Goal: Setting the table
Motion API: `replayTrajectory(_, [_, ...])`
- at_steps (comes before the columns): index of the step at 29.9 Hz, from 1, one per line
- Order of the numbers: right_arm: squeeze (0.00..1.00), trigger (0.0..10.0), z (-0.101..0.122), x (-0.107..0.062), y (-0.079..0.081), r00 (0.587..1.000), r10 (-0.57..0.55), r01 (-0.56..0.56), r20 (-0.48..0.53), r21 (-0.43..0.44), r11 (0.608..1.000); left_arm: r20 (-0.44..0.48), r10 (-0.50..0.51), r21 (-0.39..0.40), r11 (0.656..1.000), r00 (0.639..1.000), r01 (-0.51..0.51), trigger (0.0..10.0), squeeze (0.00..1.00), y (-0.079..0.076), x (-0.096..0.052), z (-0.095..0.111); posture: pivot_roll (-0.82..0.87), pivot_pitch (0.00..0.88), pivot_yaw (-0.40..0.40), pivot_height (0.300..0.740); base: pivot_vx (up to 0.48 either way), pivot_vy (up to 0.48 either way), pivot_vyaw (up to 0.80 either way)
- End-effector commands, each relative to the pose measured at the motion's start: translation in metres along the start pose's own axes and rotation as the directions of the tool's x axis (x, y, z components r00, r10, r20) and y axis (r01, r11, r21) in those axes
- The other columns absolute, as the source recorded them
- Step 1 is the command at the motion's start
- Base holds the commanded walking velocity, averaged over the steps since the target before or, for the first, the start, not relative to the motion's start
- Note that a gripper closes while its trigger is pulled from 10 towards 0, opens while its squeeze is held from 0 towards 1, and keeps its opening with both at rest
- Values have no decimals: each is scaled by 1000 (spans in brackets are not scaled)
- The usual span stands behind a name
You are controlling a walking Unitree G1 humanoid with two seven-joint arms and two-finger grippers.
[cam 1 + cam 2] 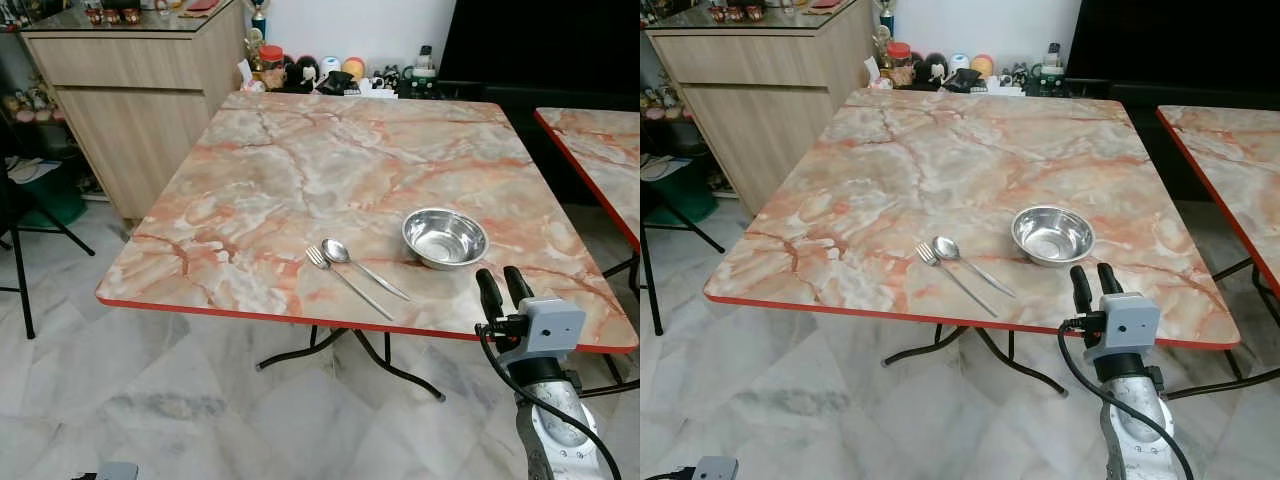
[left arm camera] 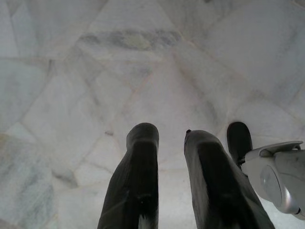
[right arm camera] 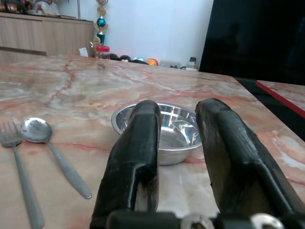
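- Marble-patterned table [image 1: 300, 170] with a red edge, standing on a pale marble floor [image 1: 150, 400]; a second table [image 1: 600, 150] of the same pattern just off to the right.
- Wooden cabinet [image 1: 130, 110] at the far left, beside the table's far corner; a row of small jars and ornaments [image 1: 330, 72] against the wall beyond the table's far edge.
- Right arm raised at the table's near edge, on the right; right gripper [image 1: 503, 289] pointed up and across the tabletop, its two black fingers parted with a narrow gap, grasping nothing, aimed at the bowl as seen along the right wrist view.
- Left gripper [image 2: 171, 167] low at the robot's side, pointed down at the floor, fingers apart, empty.
- Steel bowl [image 1: 444, 238] upright near the front right of the table, empty, just beyond the right gripper and not touched by it.
- Spoon [image 1: 358, 265] to the left of the bowl, lying flat, handle slanting toward the near edge.
- Fork [image 1: 345, 281] just beside the spoon on its left, lying parallel, tines toward the far side.
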State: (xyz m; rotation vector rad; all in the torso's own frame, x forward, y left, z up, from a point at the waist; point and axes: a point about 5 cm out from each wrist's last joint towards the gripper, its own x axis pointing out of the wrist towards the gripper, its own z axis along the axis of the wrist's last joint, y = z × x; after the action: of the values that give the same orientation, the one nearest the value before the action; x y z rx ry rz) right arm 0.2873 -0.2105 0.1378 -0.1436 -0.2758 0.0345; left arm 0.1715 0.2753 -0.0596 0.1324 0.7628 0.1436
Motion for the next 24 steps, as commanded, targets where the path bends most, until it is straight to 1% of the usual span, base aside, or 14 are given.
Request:
replayTrajectory(1, [0,10000,0,1,0,1000,-1,1,-1,-2,1000,-15,5,-6,1000,1000,-6,10000,0,4,-2,-4,-15,130,19,740,244,0,0])
replayTrajectory(21, [0,10000,-2,-1,0,1000,-13,13,-4,11,1000,-11,-4,14,1000,1000,4,10000,0,4,-1,-2,-16,103,26,740,294,0,0])
replayTrajectory(24, [0,10000,-2,-2,1,1000,-18,18,-4,16,1000,-14,-1,27,1000,1000,2,10000,0,5,-1,-2,-19,99,26,740,165,0,0])
